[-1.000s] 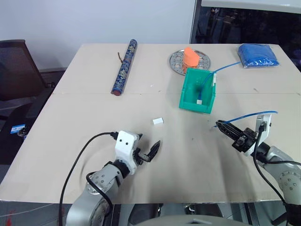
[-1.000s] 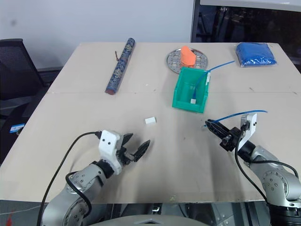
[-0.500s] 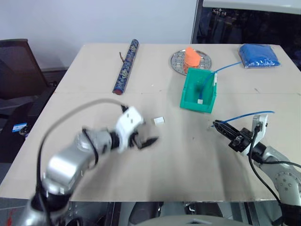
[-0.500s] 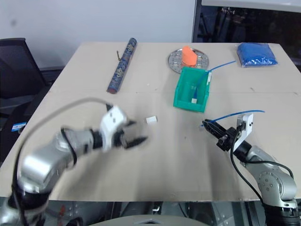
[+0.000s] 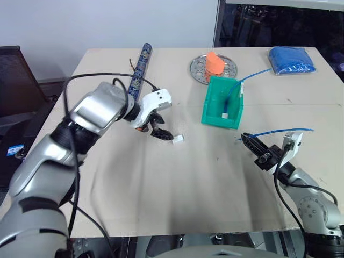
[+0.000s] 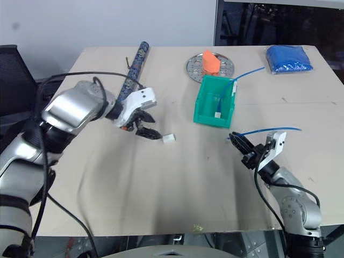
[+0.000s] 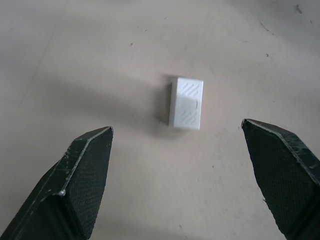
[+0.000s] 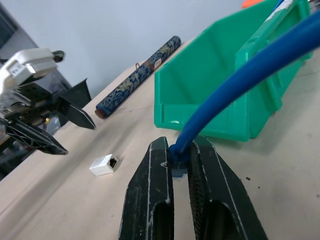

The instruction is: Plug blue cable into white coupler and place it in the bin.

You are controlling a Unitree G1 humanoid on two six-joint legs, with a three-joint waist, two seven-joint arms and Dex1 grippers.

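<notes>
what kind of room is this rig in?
Probably an office or lab test room, not a home: a plain tan table laid out with test props, a black office chair beside it, a bare white wall and dark glazing behind.

— What moved since a second back?
— The left gripper (image 5: 159, 130) swung up from the table's near edge and forward, and turned downward.
— Where did it end?
— Just beside the white coupler (image 5: 178, 139), jaws wide.

Silver-grey arms, white wrist housings, black cables; black fingers (image 7: 85, 185) textured, seemingly cross-hatched.
</notes>
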